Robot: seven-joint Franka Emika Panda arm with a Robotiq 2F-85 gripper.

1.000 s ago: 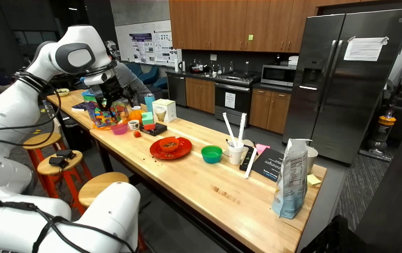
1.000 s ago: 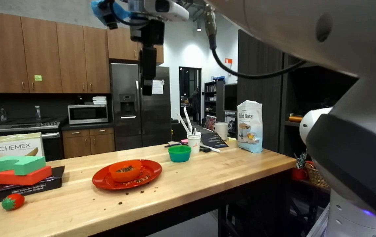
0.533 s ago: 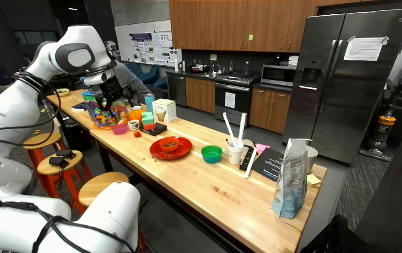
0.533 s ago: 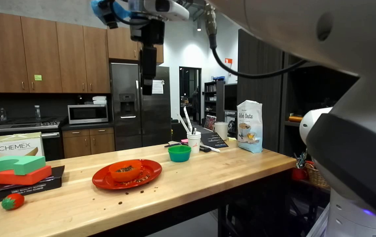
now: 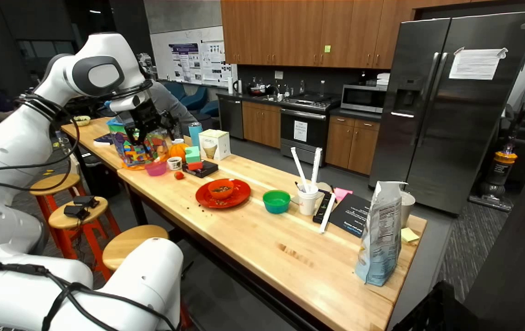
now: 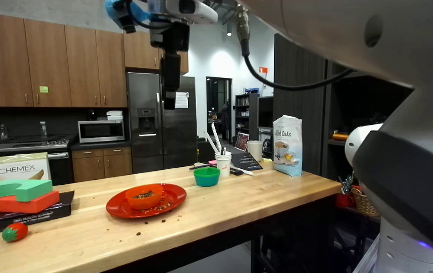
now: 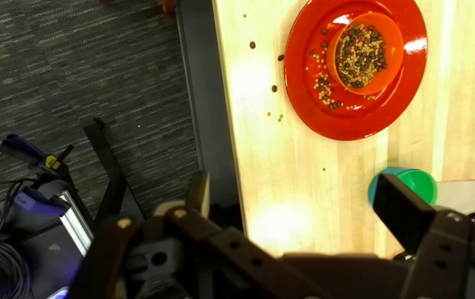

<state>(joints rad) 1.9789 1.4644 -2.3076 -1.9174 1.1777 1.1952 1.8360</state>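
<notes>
Arm [image 5: 9, 133]: bent; wrist [image 5: 101, 73] at 10 o'clock in an exterior view. Pincer [image 7: 294, 189]: jaws well apart in the wrist view; fingers [image 6: 171, 72] hang toward 6 o'clock in an exterior view.

Claw [image 7: 299, 197] black; plate [image 7: 333, 124] red; orange bowl [image 7: 394, 50]; green-and-teal bowl [image 6: 206, 177]; carpet [image 7: 137, 74] streaked grey.

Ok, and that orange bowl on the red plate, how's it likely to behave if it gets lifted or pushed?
The orange bowl would probably spill if tipped, as the beans and grains lie loose inside. Pushed, it may slide rather than roll, since the red plate beneath looks glossy. It looks like thin plastic, so might flex slightly.
</notes>
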